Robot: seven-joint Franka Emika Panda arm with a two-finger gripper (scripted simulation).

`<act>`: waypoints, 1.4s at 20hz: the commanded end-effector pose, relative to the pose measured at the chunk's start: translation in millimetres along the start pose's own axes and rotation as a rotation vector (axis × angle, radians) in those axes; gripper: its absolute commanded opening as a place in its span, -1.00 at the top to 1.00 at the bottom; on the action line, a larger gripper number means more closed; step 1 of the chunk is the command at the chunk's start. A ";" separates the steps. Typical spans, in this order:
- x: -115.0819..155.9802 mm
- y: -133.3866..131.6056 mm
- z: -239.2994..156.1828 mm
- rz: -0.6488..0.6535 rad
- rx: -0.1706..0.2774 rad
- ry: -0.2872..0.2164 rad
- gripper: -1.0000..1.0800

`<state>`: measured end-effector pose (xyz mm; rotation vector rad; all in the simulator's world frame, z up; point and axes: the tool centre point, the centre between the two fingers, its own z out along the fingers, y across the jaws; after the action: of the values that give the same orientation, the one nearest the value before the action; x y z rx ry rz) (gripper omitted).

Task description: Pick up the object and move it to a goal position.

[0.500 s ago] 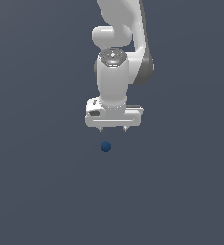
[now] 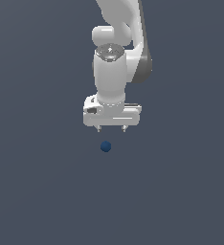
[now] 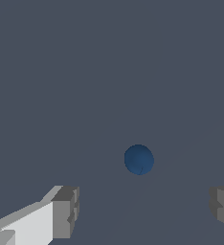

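One ball, one open tool, no contact yet.

One dark blue ball (image 2: 105,146) lay on the grey desk (image 2: 37,191) at the centre of the exterior view, just below the white tool (image 2: 111,129) and slightly toward that frame's left of the midline between its fingertips. The tool was spread wide and held nothing; in the wrist view the ball (image 3: 139,159) showed apart from both fingers (image 3: 66,210), roughly midway between them. Judged from this offset, the coming move called for a small sideways correction, then a straight descent. No goal marker was visible.
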<state>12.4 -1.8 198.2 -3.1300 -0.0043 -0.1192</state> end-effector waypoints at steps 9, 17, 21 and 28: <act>0.2 4.1 7.6 -0.007 -0.001 0.002 -0.92; -8.0 18.5 64.3 -0.051 -0.006 -0.039 -0.92; -14.3 25.5 92.9 -0.073 -0.006 -0.060 -0.92; -20.3 30.8 115.2 -0.091 -0.006 -0.076 -0.92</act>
<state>1.1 -31.1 84.1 -3.1383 -0.1425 -0.0016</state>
